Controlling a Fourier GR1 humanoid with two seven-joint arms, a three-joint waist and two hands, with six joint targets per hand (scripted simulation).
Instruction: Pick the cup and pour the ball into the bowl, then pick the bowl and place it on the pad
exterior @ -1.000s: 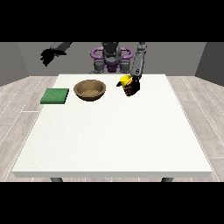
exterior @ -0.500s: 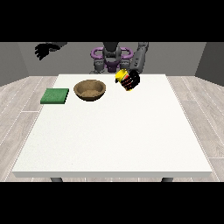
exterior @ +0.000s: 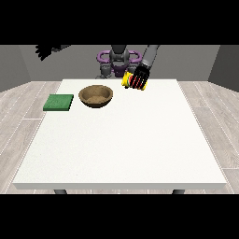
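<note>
A yellow and red cup [exterior: 128, 80] is held above the table's far side, tilted with its mouth towards the view's left. The hand at the view's right [exterior: 139, 77] has its black fingers curled round the cup. A brown wooden bowl [exterior: 96, 96] stands on the table to the left of the cup and lower in the view. A green square pad [exterior: 59, 102] lies flat near the table's left edge. The hand at the view's left [exterior: 46, 49] is raised high off the table, far from everything. No ball shows.
The white table [exterior: 126, 140] stretches wide towards the camera. The robot's body [exterior: 118, 59] stands behind the far edge, close behind the cup.
The cup has risen and tipped further towards the bowl in the hand at the view's right. The hand at the view's left has moved up and to the left.
</note>
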